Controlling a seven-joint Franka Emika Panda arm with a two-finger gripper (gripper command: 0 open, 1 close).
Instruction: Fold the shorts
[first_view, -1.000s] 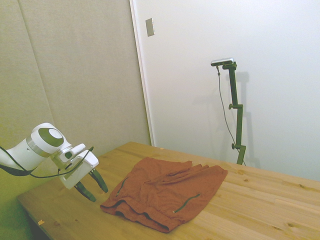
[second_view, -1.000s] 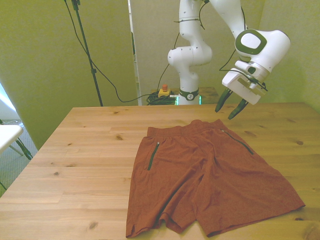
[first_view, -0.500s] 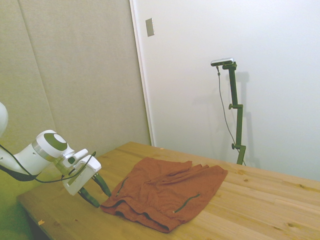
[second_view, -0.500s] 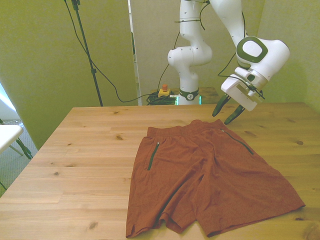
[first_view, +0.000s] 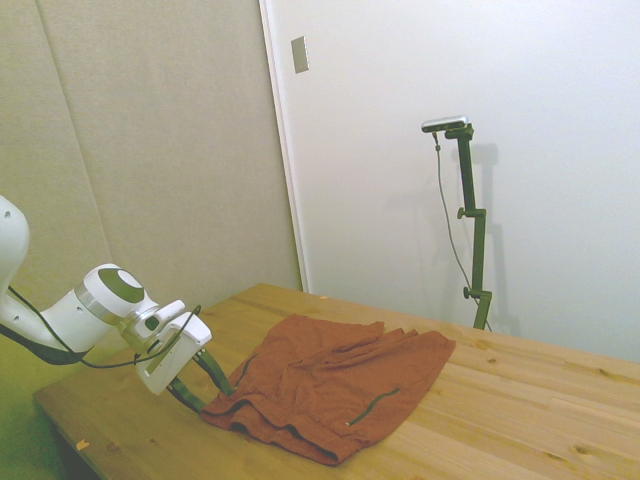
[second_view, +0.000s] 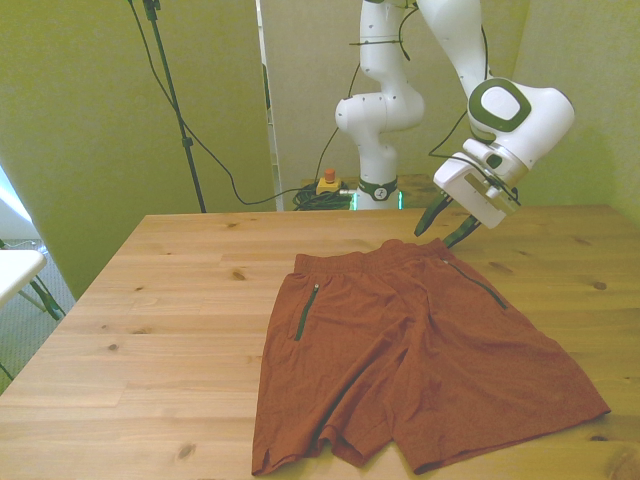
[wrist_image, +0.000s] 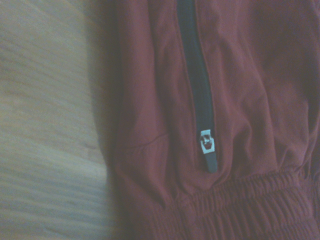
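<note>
Gripper (second_view: 441, 226), fingers spread, hovers at the waistband corner of the shorts (second_view: 415, 350), which lie flat on the wooden table (second_view: 170, 320); the approach looks nearly done, with lowering and pinching the fabric next.

shorts (wrist_image: 150, 125) | dark zipper line (wrist_image: 195, 80) | gathered waistband (wrist_image: 240, 210) | table (wrist_image: 45, 125)

You see part of the shorts (wrist_image: 235, 100) and the table in the wrist view, cut off by the picture's edges. The side view crops the arm (first_view: 40, 320) and the table (first_view: 520, 420). In the front view the table's near edge lies out of frame.
</note>
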